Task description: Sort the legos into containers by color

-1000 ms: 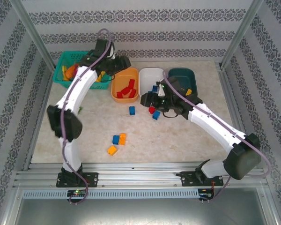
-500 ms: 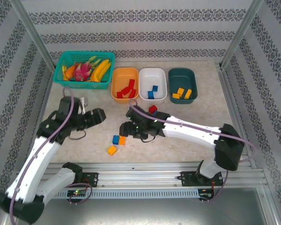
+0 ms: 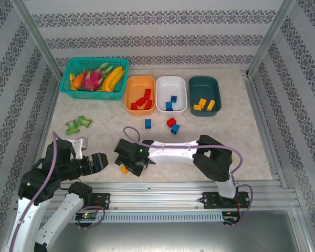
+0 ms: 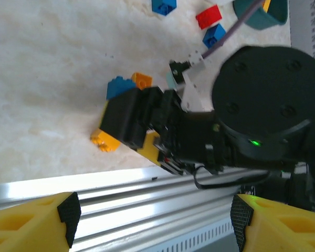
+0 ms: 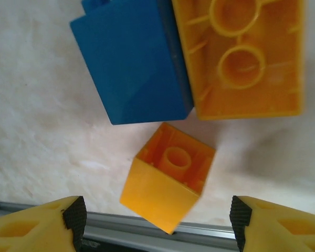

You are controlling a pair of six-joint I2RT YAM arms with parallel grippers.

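Looking down from above, I see my right claw (image 3: 127, 159) low over a small cluster of legos at the near edge of the tabletop (image 3: 226, 136), with a small orange brick (image 3: 124, 169) just beside it; here I cannot tell how wide it stands. My left claw (image 3: 97, 163) is near the front left corner, well apart from every brick. At the far side the orange bin (image 3: 139, 85) holds red bricks (image 3: 142, 101), the white bin (image 3: 165, 86) holds blue bricks (image 3: 170, 102), and the teal bin (image 3: 202, 86) holds yellow bricks (image 3: 205, 104). Near the bins, a loose blue brick (image 3: 147, 123), a loose red brick (image 3: 171, 122) and a second loose blue brick (image 3: 175, 128) lie on the tabletop. Green wrapped packets lie to the left, and a mesh basket (image 3: 68, 71) of toy fruit (image 3: 97, 77) stands beside the orange bin. From my left wrist, my left claw (image 4: 152, 226) is spread wide and empty over the metal rail (image 4: 147, 199). Ahead, the black right claw covers part of the cluster, where the cluster's blue brick (image 4: 118, 86) touches a larger orange brick (image 4: 142, 80). From my right wrist, my right claw (image 5: 156, 231) is spread wide, gripping nothing. The small orange brick (image 5: 168, 178) lies tipped, hollow side showing, just ahead of the yellow fingertips (image 5: 37, 226), touching neither. Beyond it, the cluster's blue brick (image 5: 131, 63) rests against the larger orange brick (image 5: 247, 58), whose hollow underside faces up.
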